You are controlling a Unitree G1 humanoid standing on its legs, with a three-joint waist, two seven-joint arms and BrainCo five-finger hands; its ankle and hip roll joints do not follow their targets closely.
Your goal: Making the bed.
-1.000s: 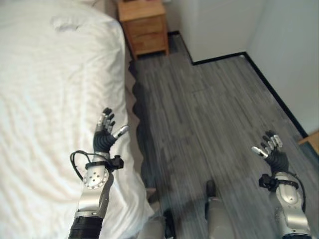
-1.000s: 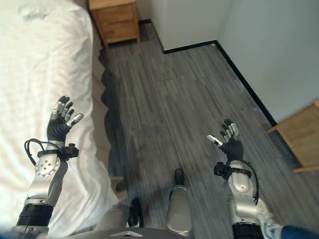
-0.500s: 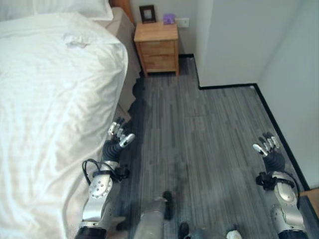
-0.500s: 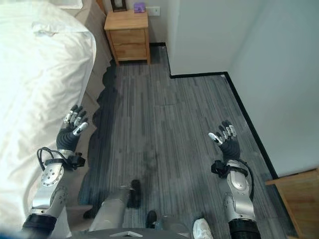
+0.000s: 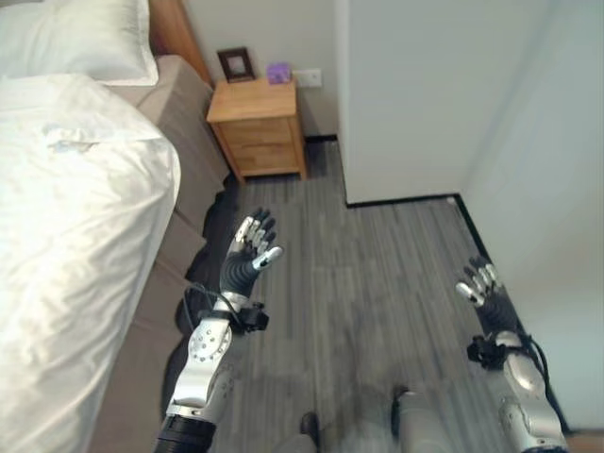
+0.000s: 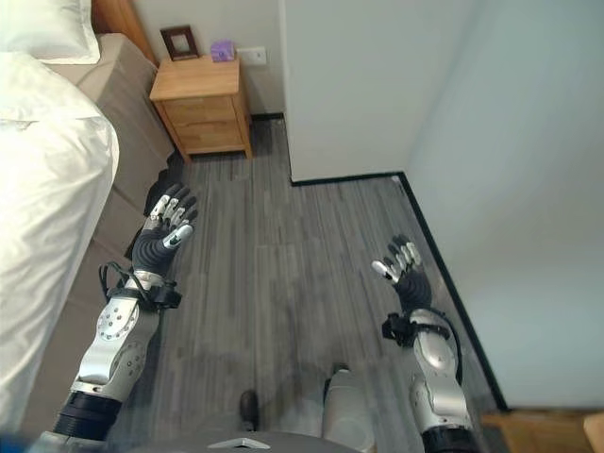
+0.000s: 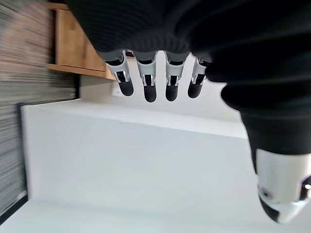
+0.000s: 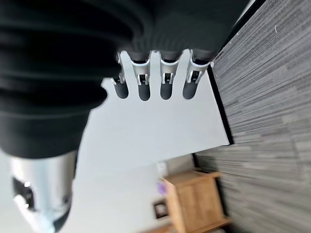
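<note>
A: Where is the bed sitting?

B: The bed (image 5: 66, 283) is lying along the robot's left side. A white duvet (image 5: 57, 245) is covering most of it and draping over its near edge, with the tan side of the mattress (image 5: 184, 142) showing beyond the duvet. A white pillow (image 5: 75, 42) is resting at the head end, against a wooden headboard (image 5: 170, 28).

A: What are the 2 hands doing?

B: The left hand (image 5: 247, 257) is hovering above the grey plank floor (image 5: 377, 274), just beside the bed and apart from it. Its fingers (image 7: 146, 80) are standing straight and released, grasping nothing. The right hand (image 6: 401, 269) is hanging over the floor near the white wall (image 6: 510, 189), well apart from the bed. Its fingers (image 8: 141, 77) are also spreading straight, holding nothing.

A: Anything else nearby?

B: A wooden nightstand (image 5: 260, 127) is standing beside the head of the bed, against the far wall. On top of it a dark picture frame (image 5: 236, 64) is sitting next to a small purple object (image 5: 277, 73).
</note>
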